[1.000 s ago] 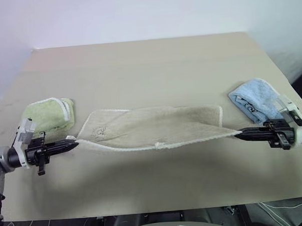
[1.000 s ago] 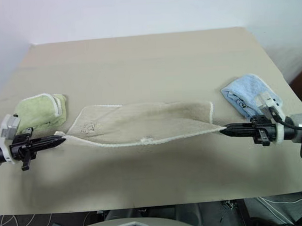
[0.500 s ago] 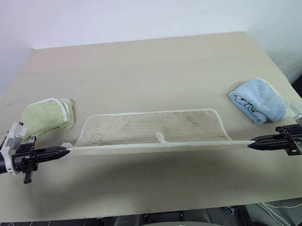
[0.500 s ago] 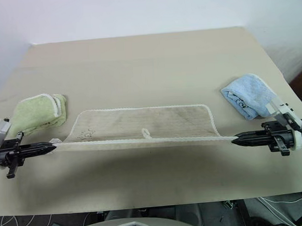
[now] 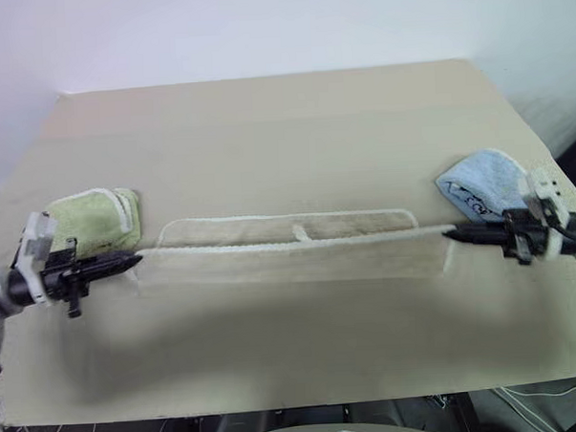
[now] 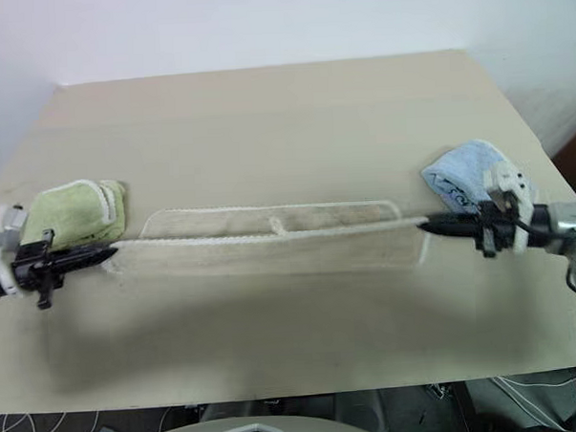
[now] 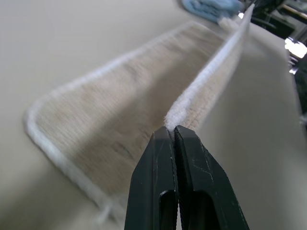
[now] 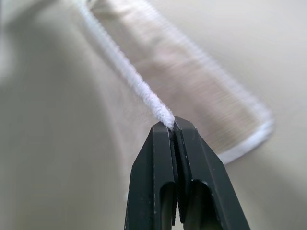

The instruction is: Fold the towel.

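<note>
Both grippers, left gripper [image 5: 132, 262] and right gripper [image 5: 451, 233], fingers pinched tight on the beige towel [image 5: 290, 254]'s near corners, have carried its taut edge forward over the surface [image 5: 265, 131]; the fold is halfway over.

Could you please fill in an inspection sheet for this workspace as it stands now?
Surface: beige table, far half bare.
Job's things: tan towel stretched taut between both tools by its white corded edge, near part hanging, far part lying on the table; small white loop at the middle.
Clutter: light-green towel folded at the robot's left; light-blue towel at its right.
Grippers: left tool shut on one towel corner; right tool shut on the opposite corner.
Cables: loose cables on the floor below the table's near edge.
Surroundings: plain white wall behind the table.
</note>
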Action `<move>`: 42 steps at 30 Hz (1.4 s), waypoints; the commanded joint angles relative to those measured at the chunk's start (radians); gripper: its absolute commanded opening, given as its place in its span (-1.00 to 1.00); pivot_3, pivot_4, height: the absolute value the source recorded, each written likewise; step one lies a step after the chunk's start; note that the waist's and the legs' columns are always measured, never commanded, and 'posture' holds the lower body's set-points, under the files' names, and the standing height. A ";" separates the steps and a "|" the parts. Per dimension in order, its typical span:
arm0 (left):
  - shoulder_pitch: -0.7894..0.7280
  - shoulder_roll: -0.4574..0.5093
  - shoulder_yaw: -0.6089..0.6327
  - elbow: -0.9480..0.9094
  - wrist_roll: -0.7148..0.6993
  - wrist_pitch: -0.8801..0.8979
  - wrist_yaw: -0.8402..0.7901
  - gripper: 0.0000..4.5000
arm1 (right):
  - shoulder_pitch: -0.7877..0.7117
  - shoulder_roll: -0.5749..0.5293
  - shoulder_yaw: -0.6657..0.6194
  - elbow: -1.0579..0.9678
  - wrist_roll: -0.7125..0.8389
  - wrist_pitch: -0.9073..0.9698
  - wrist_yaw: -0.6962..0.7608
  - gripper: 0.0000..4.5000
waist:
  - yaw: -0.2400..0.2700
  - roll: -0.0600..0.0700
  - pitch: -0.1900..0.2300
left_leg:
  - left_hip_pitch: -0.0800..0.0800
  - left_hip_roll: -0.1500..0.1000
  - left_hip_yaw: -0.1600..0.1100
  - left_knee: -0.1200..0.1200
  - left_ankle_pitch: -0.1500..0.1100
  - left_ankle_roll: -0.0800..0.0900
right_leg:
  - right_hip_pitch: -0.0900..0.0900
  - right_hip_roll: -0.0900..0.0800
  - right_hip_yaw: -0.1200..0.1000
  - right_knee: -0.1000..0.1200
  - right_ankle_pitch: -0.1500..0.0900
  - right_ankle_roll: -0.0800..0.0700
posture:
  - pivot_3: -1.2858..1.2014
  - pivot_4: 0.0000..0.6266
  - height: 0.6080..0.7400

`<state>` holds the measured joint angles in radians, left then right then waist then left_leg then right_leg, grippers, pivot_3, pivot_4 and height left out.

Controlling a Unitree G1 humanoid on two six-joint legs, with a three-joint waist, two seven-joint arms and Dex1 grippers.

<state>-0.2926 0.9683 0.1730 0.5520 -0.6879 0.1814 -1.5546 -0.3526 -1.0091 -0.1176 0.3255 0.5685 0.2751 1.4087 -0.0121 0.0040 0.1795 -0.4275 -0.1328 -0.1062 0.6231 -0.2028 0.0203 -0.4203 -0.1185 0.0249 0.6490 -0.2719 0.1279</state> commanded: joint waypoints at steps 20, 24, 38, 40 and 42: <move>-0.282 -0.185 0.016 0.277 0.268 -0.182 0.103 -1.00 | -0.169 0.156 0.003 0.157 -0.229 -0.125 -0.173 -0.98 | -0.002 -0.001 0.000 | 0.000 -0.001 0.000 0.005 0.001 0.002 | 0.000 0.000 -0.002 0.006 0.001 0.000 | 0.03 -0.52 0.82; -0.292 -0.200 0.025 0.300 0.286 -0.205 0.132 -1.00 | -0.195 0.180 0.001 0.189 -0.256 -0.140 -0.222 -0.98 | -0.002 -0.001 0.000 | 0.000 -0.001 0.000 0.007 0.001 0.002 | 0.001 0.001 -0.002 0.006 0.001 0.000 | 0.03 -0.52 0.82; -0.319 -0.217 0.025 0.360 0.339 -0.288 0.189 -0.39 | -0.186 0.198 0.004 0.195 -0.264 -0.118 -0.220 -0.70 | -0.003 -0.001 0.000 | 0.000 -0.001 0.000 0.007 0.002 0.002 | 0.001 0.001 -0.002 0.007 0.001 0.001 | 0.03 -0.52 0.82; -0.325 -0.212 0.025 0.370 0.347 -0.296 0.192 -0.08 | -0.178 0.195 -0.002 0.185 -0.255 -0.099 -0.216 -0.41 | -0.002 -0.001 0.000 | 0.000 -0.001 0.000 0.007 0.002 0.002 | 0.001 0.001 -0.002 0.007 0.001 0.001 | 0.03 -0.52 0.82; -0.333 -0.207 0.029 0.380 0.354 -0.310 0.197 0.23 | -0.173 0.190 -0.010 0.175 -0.249 -0.086 -0.215 -0.10 | -0.002 -0.001 0.000 | 0.000 -0.001 0.000 0.007 0.002 0.002 | 0.001 0.001 -0.002 0.007 0.001 0.001 | 0.03 -0.52 0.82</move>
<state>-0.6002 0.7405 0.1791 0.9283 -0.3358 -0.1045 -1.3629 -0.5210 -0.8038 -0.0954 0.5360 0.2996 0.1816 1.1897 -0.0141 0.0033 0.1791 -0.4272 -0.1336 -0.1062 0.6301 -0.2012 0.0226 -0.4194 -0.1176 0.0229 0.6561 -0.2710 0.1285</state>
